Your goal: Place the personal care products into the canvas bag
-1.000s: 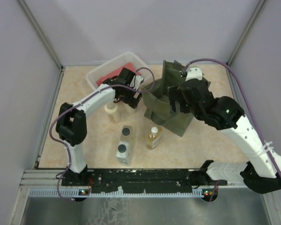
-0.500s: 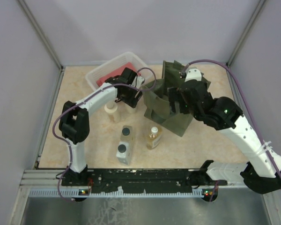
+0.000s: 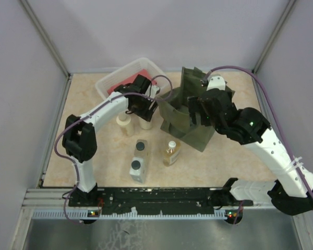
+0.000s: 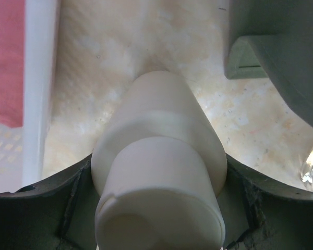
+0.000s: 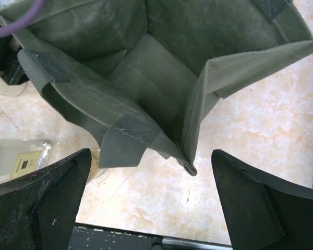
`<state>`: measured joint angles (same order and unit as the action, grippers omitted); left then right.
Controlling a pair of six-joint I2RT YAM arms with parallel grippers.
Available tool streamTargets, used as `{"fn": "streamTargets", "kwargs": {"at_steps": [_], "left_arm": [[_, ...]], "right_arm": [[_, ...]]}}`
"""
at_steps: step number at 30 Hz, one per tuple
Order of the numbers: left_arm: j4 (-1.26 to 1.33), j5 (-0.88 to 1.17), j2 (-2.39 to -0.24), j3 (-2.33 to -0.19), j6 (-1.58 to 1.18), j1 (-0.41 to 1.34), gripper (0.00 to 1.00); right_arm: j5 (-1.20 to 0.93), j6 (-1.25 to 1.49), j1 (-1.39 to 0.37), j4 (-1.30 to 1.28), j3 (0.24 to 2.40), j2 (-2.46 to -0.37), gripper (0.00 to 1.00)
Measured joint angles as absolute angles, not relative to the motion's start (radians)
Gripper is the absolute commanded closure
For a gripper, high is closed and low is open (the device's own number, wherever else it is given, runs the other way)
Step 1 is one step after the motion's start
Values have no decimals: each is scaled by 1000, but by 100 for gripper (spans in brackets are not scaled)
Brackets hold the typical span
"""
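Our left gripper [image 4: 159, 194] clamped the cream bottle [image 4: 159, 122] below its cap; we judged it light, rigid and slippery. The right gripper [image 5: 153, 204] gaped apart.

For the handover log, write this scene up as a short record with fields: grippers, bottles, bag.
left gripper: shut on held cream bottle
right gripper: open, empty, above canvas bag rim
on table: other cream bottle, far grey bottle, near grey bottle, amber bottle
canvas bag: mouth open, no bottle seen inside
basket: holds red cloth
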<state>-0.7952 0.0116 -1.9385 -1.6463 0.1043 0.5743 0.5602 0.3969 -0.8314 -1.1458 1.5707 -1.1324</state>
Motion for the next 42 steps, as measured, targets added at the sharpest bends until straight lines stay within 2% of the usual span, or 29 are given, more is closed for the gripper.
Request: {"fn": "streamTargets", "kwargs": {"at_steps": [8, 21, 33, 42], "left_arm": [[-833, 12, -1755, -1670, 75, 544, 100], [-929, 22, -1549, -1905, 67, 509, 100], [-928, 286, -1451, -2014, 16, 509, 100], [-760, 468, -1443, -1903, -36, 591, 100]], "right_arm": [[599, 404, -831, -1145, 1570, -1134, 1], [648, 470, -764, -1134, 1423, -1065, 1], [692, 494, -749, -1118, 1421, -1050, 1], [699, 513, -749, -1120, 1421, -1052, 1]]}}
